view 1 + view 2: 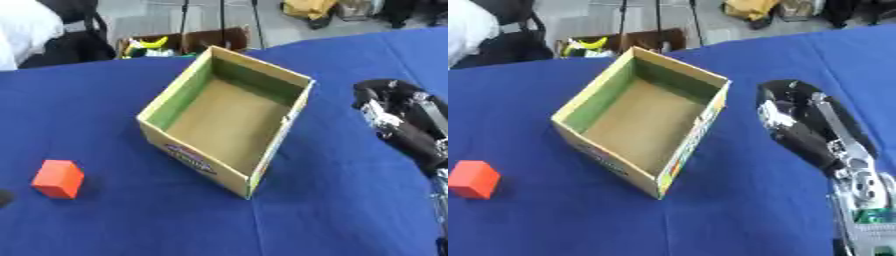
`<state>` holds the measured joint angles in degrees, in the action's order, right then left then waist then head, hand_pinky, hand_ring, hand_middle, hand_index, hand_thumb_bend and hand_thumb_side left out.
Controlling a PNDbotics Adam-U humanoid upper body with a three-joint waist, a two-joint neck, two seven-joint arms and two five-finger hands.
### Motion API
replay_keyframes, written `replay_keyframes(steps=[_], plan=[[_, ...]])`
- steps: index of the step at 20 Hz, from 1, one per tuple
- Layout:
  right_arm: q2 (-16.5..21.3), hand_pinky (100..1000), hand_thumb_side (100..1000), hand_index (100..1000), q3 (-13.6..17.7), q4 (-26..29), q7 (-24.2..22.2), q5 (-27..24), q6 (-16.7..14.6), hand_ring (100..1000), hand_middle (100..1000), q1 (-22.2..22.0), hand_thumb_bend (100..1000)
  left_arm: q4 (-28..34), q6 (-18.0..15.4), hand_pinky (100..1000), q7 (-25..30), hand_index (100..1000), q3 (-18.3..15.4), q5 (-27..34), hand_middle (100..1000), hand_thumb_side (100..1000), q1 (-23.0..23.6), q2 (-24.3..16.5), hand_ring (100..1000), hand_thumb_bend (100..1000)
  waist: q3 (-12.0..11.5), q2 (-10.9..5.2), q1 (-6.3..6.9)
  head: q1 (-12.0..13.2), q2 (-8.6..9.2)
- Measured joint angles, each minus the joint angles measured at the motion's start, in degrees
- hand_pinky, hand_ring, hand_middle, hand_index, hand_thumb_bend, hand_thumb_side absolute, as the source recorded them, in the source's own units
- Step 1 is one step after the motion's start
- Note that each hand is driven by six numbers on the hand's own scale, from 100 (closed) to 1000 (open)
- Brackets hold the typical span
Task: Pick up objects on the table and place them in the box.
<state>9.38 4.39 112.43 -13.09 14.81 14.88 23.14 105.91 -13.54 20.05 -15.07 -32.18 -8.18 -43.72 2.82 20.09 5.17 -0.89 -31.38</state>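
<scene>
An open cardboard box [229, 120] with green inner walls stands in the middle of the blue table [332, 210], and nothing lies inside it. An orange-red cube [59, 178] rests on the cloth at the lower left, well clear of the box. My right hand [794, 117] hovers to the right of the box, black with silver parts. Its fingers are relaxed and point away from me, and it holds nothing. Only a dark tip of my left hand [3, 197] shows at the left edge, just below and left of the cube.
Beyond the table's far edge stands a brown carton [188, 41] with yellow and green items. Dark stands and bags sit on the floor behind it. A person in white is at the upper left corner. Bare blue cloth surrounds the box.
</scene>
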Motion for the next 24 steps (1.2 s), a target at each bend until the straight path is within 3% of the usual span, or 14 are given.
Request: replay_keyframes(steps=[7,16,24], plan=[[0.0,854,483,740,-0.3,-0.1,-0.2,0.0,-0.2,843,539,0.0,100,-6.3,-2.1,618,5.8,998,1.6,0.3,905,621,-4.0,-3.3,806,687,0.5,-0.13,-0.03,0.7,0.23],[0.0,853,483,740,-0.8,-0.6,-0.7,0.0,-0.5,843,539,0.1,100,-11.5,-4.3,615,9.4,1000,4.3,-1.1,910,604,-8.6,-6.3,811,491,1.4,-0.35,0.01,1.8,0.23],[0.0,853,482,740,-1.0,-0.9,-0.9,0.0,-0.7,843,538,0.0,100,-15.2,-5.3,636,16.7,1000,7.9,-1.7,932,536,-12.5,-6.9,830,501,2.0,-0.56,0.26,2.5,0.26]])
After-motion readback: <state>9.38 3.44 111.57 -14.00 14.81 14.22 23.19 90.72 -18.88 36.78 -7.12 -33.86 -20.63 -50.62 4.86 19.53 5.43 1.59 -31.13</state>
